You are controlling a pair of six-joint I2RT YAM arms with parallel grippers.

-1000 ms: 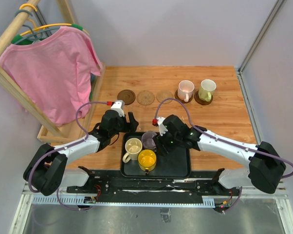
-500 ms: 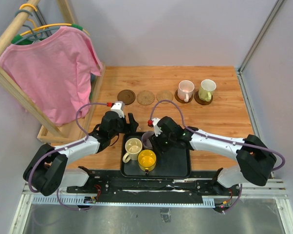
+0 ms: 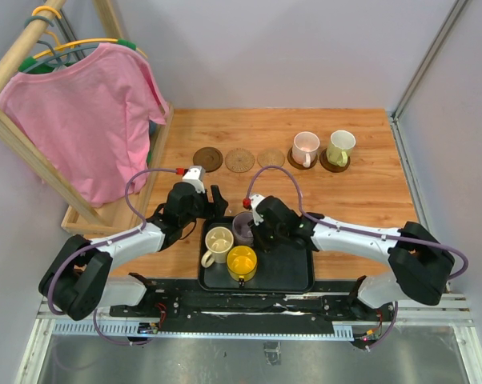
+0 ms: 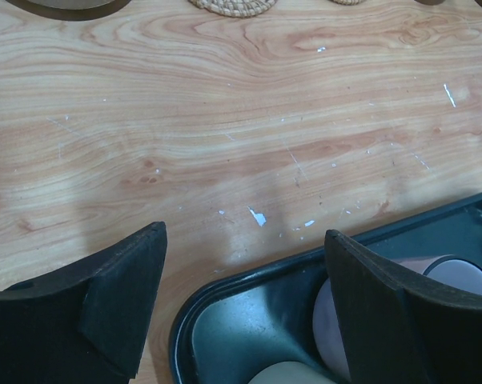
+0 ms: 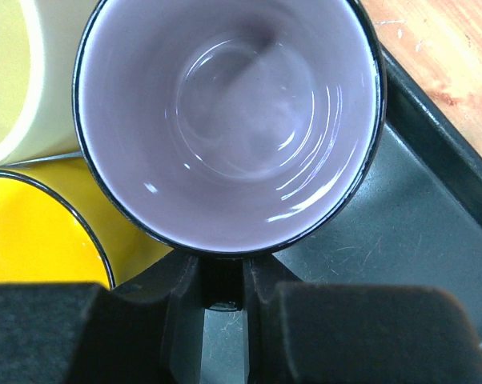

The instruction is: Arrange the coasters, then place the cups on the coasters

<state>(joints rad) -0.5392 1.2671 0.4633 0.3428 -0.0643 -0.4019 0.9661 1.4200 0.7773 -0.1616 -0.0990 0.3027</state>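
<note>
Purple cup (image 5: pixel 225 120) upright, handle toward right gripper (image 5: pixel 223 286), pinched.

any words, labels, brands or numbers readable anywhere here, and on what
none readable: no words, labels or numbers show on the grey-purple cup, yellow cup, cream cup, black tray, coasters or pink shirt
any marks on the rail are too small to read

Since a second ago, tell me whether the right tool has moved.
Yes: the right tool slid left across the tray to the purple cup.
</note>
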